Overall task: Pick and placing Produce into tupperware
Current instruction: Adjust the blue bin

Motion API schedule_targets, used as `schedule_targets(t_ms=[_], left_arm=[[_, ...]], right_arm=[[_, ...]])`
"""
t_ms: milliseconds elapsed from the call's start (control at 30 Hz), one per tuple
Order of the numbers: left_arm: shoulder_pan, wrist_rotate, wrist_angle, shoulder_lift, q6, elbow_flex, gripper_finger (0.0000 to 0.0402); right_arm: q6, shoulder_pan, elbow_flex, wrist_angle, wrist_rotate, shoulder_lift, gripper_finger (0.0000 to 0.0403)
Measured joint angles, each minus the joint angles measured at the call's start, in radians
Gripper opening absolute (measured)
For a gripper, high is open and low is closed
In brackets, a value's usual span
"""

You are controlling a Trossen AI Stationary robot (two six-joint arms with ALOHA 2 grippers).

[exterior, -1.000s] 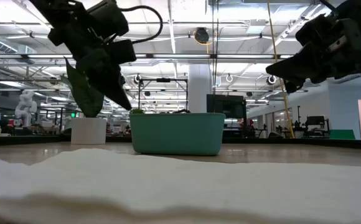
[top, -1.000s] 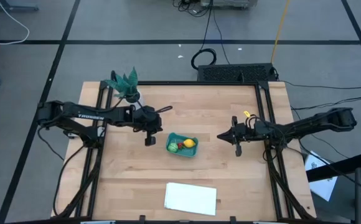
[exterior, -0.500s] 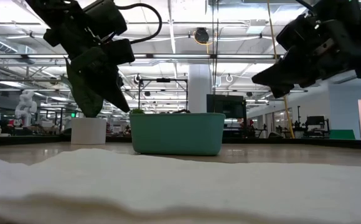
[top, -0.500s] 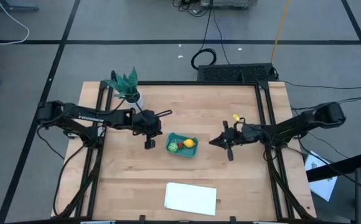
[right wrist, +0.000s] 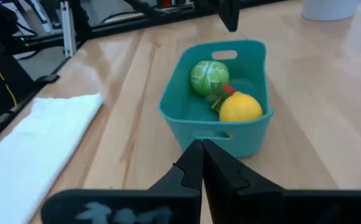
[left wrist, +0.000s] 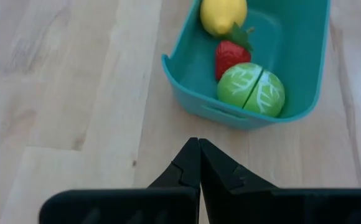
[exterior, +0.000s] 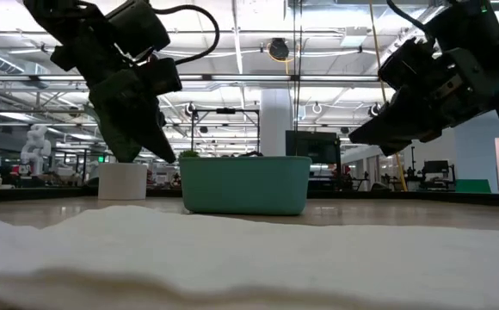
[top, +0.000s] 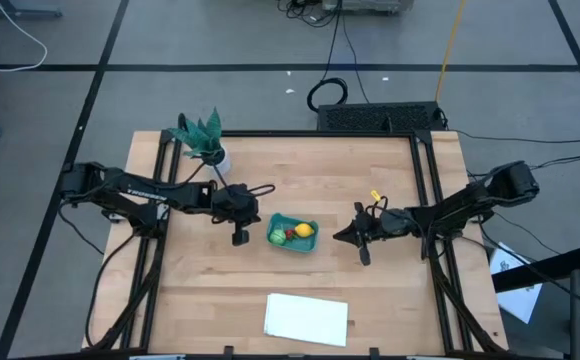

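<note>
The teal tupperware (top: pixel 293 233) sits mid-table with all three produce pieces inside it: a light-green round one (left wrist: pixel 251 89), a red strawberry (left wrist: pixel 231 57) and a yellow lemon (left wrist: pixel 223 15). They also show in the right wrist view: green (right wrist: pixel 209 77), lemon (right wrist: pixel 241 107). My left gripper (top: pixel 240 235) hovers shut just left of the tupperware, above the table. My right gripper (top: pixel 342 237) hovers shut to its right, pointing at it. Neither touches anything.
A flat white sheet (top: pixel 306 318) lies near the table's near edge. A teal-leaved potted plant (top: pixel 203 136) stands at the far left corner. Bare wood lies between the tupperware and each gripper.
My right gripper has moved toward the table's left and near edge, closing on the tupperware. My left gripper has shifted slightly toward the near edge. The tupperware and produce have stayed put.
</note>
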Motion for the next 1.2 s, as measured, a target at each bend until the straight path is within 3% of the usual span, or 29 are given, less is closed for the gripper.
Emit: schedule_targets(t_ms=[367,1200], left_arm=[[-0.009,-0.001,0.058,0.000,-0.043,-0.024,0.0001],[-0.056,-0.040,0.119,0.060,-0.070,-0.026,0.0001]], right_arm=[[-0.004,0.000,0.081,0.019,0.001,0.132,0.0000],[0.003,0.000,0.080,-0.030,0.001,0.138,0.0000]])
